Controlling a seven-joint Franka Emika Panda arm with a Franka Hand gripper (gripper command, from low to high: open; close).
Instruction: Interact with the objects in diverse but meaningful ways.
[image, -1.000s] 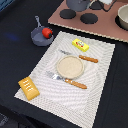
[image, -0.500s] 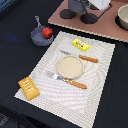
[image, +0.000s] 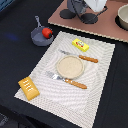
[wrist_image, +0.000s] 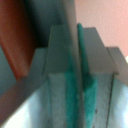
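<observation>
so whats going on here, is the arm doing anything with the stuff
A grey pot is being handled right now. The gripper has its pads partly open. On the striped mat, the plate sits between fork and knife, with the yellow packet and bread loaf near its edges. The tomato sits in the grey pan.

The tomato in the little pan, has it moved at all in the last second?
No. The tomato sits in the pan as before, at the same spot just off the placemat's corner in the exterior view.
</observation>
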